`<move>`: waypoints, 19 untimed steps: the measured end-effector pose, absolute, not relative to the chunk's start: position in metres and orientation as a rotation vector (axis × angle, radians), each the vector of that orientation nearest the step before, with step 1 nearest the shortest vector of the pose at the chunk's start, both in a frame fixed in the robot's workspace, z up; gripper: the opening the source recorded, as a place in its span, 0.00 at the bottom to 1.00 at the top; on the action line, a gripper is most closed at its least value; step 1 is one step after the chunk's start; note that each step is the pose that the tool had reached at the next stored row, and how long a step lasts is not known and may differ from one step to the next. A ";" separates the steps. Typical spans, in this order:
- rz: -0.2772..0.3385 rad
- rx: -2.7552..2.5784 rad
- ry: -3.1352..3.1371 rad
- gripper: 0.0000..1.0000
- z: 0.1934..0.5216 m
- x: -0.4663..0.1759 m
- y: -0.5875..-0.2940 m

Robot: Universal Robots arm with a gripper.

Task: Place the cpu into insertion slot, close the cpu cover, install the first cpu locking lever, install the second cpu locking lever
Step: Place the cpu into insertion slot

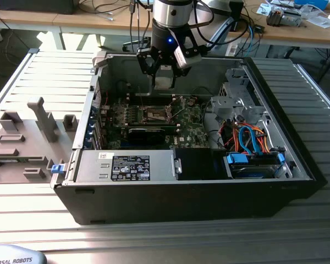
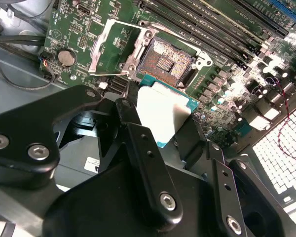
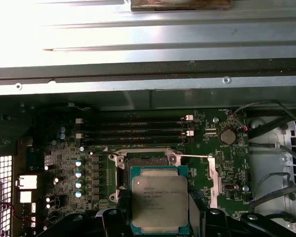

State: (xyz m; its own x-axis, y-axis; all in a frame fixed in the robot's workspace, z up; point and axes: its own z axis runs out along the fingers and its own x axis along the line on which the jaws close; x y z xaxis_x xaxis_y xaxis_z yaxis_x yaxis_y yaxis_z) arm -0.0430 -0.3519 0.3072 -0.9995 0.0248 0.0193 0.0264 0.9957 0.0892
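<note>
Hovering over the insertion slot [image 2: 166, 61], your gripper [image 1: 164, 80] has its fingers pinched on the cpu [image 3: 160, 197], with the cpu cover [image 2: 98, 49] swung open alongside the socket.

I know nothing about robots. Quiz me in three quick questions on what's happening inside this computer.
1. True or false: the cpu already sits in the slot.
2. The cover is: A) swung open, B) shut over the slot.
3. Fill in: the gripper is shut on the ____.

Key: 1 false, it hangs above the slot; 2 A; 3 cpu.
</note>
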 end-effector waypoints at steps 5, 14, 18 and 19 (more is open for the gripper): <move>-0.139 -0.052 -3.120 0.54 0.307 -0.043 -0.352; -0.134 -0.091 -3.121 0.54 0.306 -0.043 -0.352; -0.126 -0.107 -3.121 0.54 0.306 -0.043 -0.352; -0.125 -0.109 -3.121 0.54 0.306 -0.043 -0.352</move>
State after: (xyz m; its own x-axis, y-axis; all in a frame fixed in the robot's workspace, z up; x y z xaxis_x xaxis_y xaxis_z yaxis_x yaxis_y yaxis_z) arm -0.0430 -0.3519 0.3060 -0.9975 0.0689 0.0187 0.0701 0.9944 0.0793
